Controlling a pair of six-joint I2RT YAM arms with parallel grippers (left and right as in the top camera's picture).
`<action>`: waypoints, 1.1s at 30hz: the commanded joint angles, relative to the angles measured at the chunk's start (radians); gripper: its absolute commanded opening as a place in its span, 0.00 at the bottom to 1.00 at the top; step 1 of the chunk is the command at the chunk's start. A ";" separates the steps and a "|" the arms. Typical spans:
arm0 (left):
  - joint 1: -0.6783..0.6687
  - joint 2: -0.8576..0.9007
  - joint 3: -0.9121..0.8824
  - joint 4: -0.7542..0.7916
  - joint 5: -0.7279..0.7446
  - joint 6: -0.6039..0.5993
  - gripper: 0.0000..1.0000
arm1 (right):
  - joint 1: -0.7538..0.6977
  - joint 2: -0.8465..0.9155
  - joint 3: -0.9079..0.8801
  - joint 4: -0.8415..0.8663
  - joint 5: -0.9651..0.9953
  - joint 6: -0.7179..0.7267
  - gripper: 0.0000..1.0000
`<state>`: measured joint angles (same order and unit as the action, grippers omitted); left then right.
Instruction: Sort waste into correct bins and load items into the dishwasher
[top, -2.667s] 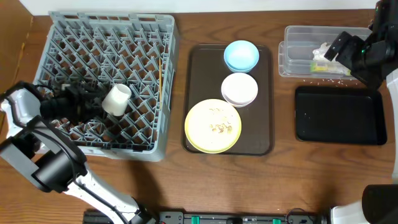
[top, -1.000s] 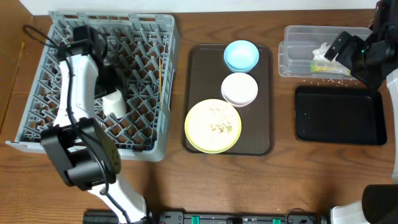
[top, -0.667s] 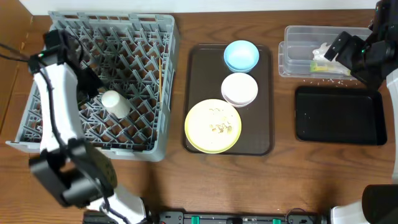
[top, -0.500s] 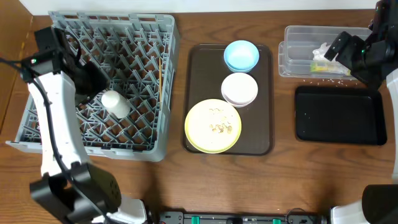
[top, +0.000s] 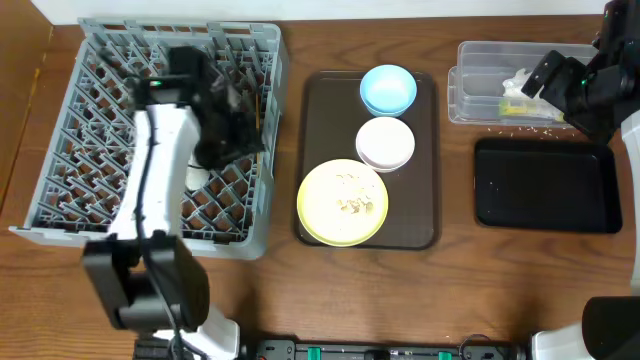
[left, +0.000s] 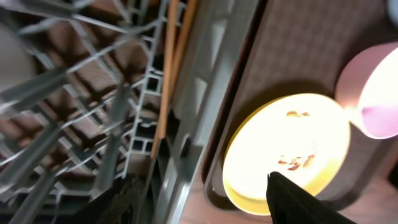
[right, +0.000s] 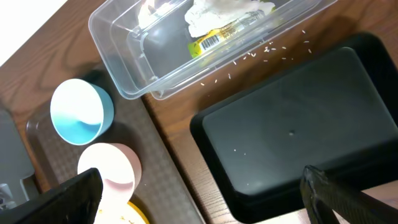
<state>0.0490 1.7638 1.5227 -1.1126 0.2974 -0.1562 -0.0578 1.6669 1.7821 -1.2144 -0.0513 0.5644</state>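
Left gripper (top: 238, 135) hangs over the right side of the rack (top: 100, 120), fingers (left: 298, 199) parted and nothing between them (released, then). The cup (top: 196, 177) lies among the pegs at about 8 o'clock from that gripper. The chopsticks (top: 258, 115) run along the rack's right wall just beside it, long axis 12 to 6.

Now the tableware not yet loaded. On the brown tray (top: 325, 110) the plate (top: 342, 203) sits at 4 o'clock from the left gripper, with crumbs (top: 352, 205) on it. The white bowl (top: 385, 143) is at 3 o'clock and the blue bowl (top: 388, 88) at 2.

Over on the far side, the right gripper (right: 202, 186) is spread wide and empty near the tub (right: 118, 37) and the black tray (right: 292, 124). The napkin (right: 224, 9) and wrapper (right: 217, 37) are in the tub, and more grains lie on the table (right: 168, 118) between the two.

My read: the plate comes next, and the left arm is much the nearer. Being round, it has no axis to line up. It lies flat, so the rim facing 10 o'clock looks the only purchase, and those crumbs want tipping out first.
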 joint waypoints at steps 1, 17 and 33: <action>-0.032 0.048 -0.025 0.042 -0.038 0.029 0.65 | -0.001 -0.011 0.004 -0.002 0.010 -0.013 0.99; -0.037 0.214 -0.027 0.246 -0.104 0.086 0.54 | -0.001 -0.011 0.004 -0.002 0.010 -0.013 0.99; -0.039 0.217 -0.027 0.368 -0.104 0.081 0.35 | -0.001 -0.011 0.004 -0.002 0.010 -0.013 0.99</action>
<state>-0.0013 1.9648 1.4960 -0.7574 0.2268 -0.0742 -0.0578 1.6669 1.7821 -1.2144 -0.0513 0.5644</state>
